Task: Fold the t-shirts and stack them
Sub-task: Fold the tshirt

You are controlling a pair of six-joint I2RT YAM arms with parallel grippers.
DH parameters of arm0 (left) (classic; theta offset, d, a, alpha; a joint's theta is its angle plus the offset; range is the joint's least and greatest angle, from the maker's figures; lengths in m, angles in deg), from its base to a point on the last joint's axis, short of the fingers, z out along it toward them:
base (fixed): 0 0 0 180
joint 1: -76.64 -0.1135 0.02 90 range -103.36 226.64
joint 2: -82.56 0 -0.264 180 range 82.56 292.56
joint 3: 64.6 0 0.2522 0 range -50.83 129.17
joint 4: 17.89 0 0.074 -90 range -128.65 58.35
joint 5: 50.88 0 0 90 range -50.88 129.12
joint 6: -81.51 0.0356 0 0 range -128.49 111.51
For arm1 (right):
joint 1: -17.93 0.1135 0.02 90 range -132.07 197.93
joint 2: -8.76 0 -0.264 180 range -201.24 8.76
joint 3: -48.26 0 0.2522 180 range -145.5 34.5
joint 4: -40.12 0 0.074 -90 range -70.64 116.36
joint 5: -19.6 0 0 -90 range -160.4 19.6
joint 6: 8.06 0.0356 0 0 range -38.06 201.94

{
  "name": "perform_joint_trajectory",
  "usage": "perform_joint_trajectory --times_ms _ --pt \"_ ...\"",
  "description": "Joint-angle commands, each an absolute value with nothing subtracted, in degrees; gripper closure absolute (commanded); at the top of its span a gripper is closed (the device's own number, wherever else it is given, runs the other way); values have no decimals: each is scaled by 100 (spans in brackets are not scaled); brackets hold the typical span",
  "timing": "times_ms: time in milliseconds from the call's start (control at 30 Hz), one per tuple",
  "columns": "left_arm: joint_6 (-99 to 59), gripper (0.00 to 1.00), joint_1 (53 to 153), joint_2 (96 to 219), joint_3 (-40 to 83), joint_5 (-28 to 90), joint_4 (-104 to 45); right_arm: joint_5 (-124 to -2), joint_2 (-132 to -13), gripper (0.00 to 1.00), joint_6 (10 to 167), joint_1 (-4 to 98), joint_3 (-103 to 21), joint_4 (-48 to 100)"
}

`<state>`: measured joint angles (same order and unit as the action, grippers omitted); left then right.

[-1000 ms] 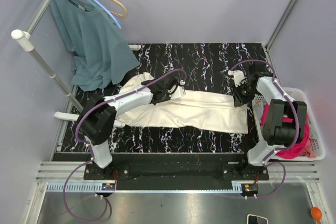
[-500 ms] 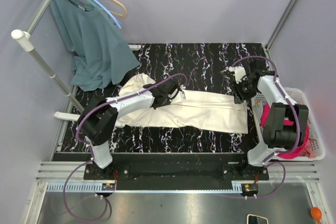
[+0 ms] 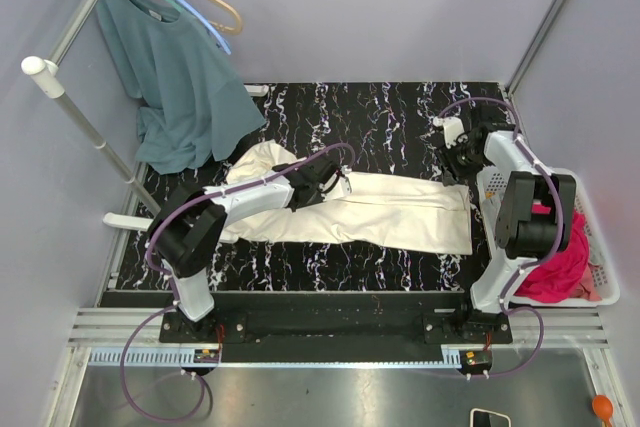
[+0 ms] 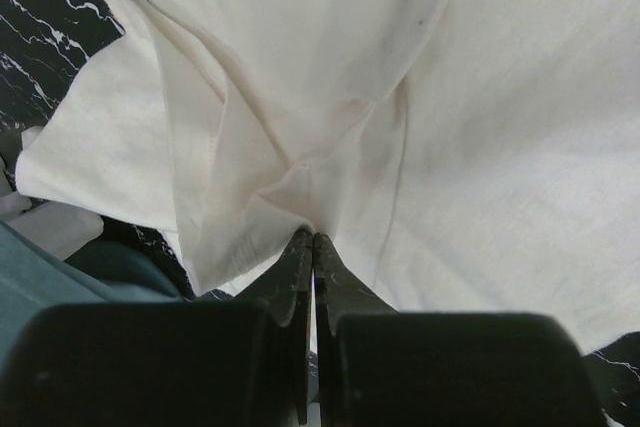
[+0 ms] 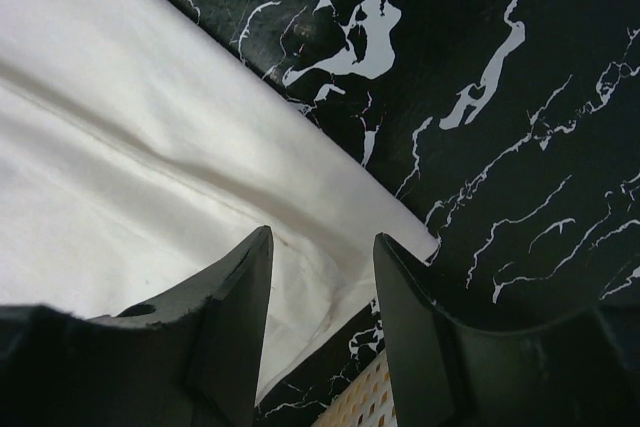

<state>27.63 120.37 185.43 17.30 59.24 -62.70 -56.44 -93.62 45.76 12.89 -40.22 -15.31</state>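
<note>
On the black marbled desk our left hand pinches the cream t-shirt. Our right hand hangs released above its corner.

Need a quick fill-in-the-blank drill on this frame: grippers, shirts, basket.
1. The left gripper is ___ on the cream t-shirt.
2. The right gripper is ___, holding nothing, near that shirt's corner.
3. The pink t-shirt lies in a white basket off the table's ___ edge.
Missing words: shut; open; right.
</note>
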Motion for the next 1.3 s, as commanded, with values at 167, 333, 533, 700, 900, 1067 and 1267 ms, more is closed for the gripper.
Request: perform_joint_trajectory --times_ms 167,333,533,700,900,1067,1267 --pt "2755 100 12067 18644 1790 6100 -6039 -5888 -9556 47 4353 1318 -4118 -1407" --pt "2755 100 12067 18706 1816 6101 -5995 -5862 -9539 47 4300 1327 -3881 -1363" --pt "2816 100 12067 18811 1790 6118 -5899 -5871 -9591 47 4274 1344 -3687 -1267" --pt "2834 100 12067 18847 1763 6136 -5854 -5844 -9539 47 4283 1371 -3556 -1232" --pt "2843 100 12067 18900 1728 6127 -5784 -5888 -9468 47 4239 1397 -3345 -1197" --pt "2834 100 12067 18935 1719 6136 -5766 -5888 -9381 47 4248 1432 -3239 -1179" --pt "2851 100 12067 18935 1649 6162 -5731 -5888 -9047 47 4274 1538 -2940 -1249"
